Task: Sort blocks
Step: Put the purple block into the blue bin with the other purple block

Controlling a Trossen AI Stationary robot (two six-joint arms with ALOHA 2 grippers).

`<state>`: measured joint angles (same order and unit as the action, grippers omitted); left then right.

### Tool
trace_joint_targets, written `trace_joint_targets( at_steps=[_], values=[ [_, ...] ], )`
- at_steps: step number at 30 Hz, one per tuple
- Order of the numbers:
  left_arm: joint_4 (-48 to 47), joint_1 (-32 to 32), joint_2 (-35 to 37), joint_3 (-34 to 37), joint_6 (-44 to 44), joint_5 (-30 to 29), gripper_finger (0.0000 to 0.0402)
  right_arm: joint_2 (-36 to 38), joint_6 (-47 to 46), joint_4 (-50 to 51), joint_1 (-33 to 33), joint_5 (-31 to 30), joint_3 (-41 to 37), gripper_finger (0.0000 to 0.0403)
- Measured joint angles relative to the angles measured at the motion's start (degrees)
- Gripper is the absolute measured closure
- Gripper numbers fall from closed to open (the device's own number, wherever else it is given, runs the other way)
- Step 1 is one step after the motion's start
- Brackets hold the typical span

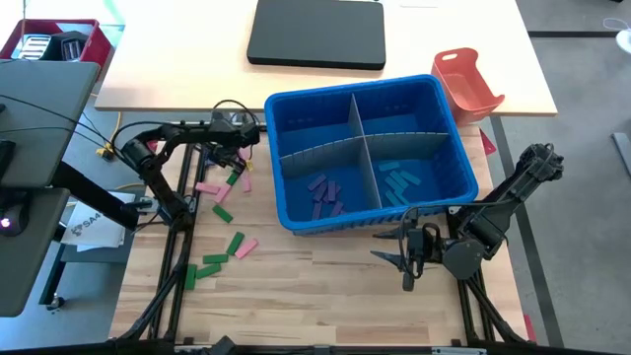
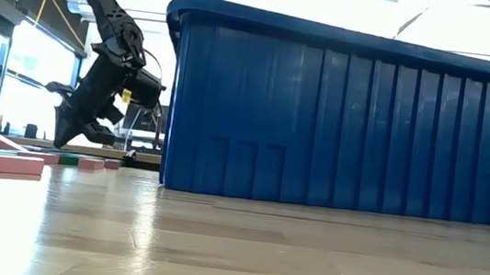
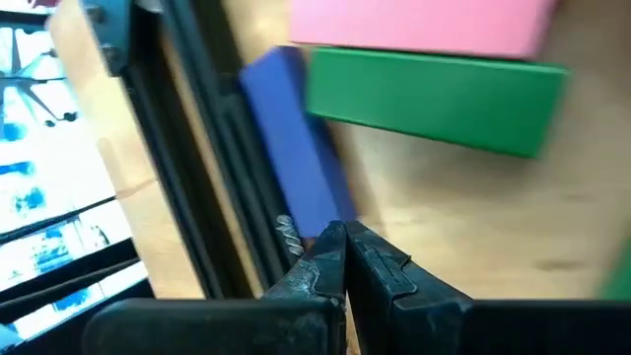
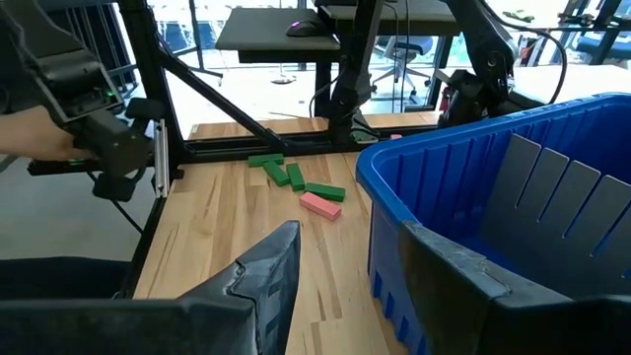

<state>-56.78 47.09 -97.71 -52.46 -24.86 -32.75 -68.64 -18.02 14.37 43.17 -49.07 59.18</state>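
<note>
A blue bin [image 1: 370,148] with a grey divider [image 1: 360,138] holds purple blocks [image 1: 323,192] and blue blocks [image 1: 399,177] in its two near compartments. Pink and green blocks [image 1: 223,212] lie scattered on the wood left of the bin. My left gripper [image 3: 343,237] is shut, low over this scatter, tips at one end of a blue block [image 3: 296,148]. That block lies flat beside a green block [image 3: 434,99] and a pink one [image 3: 424,25]. My right gripper [image 1: 404,251] hangs open in front of the bin's near wall, holding nothing. My left gripper comes slanting down from above, and its shut fingertips [image 3: 330,242] stand right at the blue block's end [image 3: 320,212]. Whether they touch it, I cannot tell. Nothing is between the fingers, and the block lies flat on the table.
An orange-red tray [image 1: 468,79] sits at the bin's far right corner. A black flat case [image 1: 315,35] lies on the far table. The black frame rails [image 1: 177,227] run along the left of the block scatter. Open wood lies in front of the bin [image 1: 315,286].
</note>
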Motion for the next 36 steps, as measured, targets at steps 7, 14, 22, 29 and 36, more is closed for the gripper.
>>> trace_joint_targets(
  at_steps=[7, 14, 22, 29, 36],
  values=[
    [1.21, 2.35, -0.71, 0.16, 0.93, -2.32, 0.0401, 0.0, 0.04, 0.0, 0.01, -0.01, 0.0, 0.0234],
    [0.09, 1.44, -5.54, 0.22, 0.94, -4.21, 0.0401, 0.0, 0.04, 0.0, 0.01, 1.36, 0.0, 0.0234],
    [0.2, 0.17, -6.31, 0.16, 1.38, -3.72, 0.0401, 0.0, 0.06, 0.02, 0.01, 1.78, 0.0, 0.0234],
    [-0.3, -4.8, -1.33, 0.25, 1.56, 4.06, 0.0401, 0.0, 0.07, 0.04, 0.01, 1.59, 0.0, 0.0234],
    [-1.79, -8.42, 8.28, 0.26, 0.47, 9.84, 0.0401, 0.0, 0.06, 0.02, 0.01, 1.54, 0.0, 0.0234]
  ],
)
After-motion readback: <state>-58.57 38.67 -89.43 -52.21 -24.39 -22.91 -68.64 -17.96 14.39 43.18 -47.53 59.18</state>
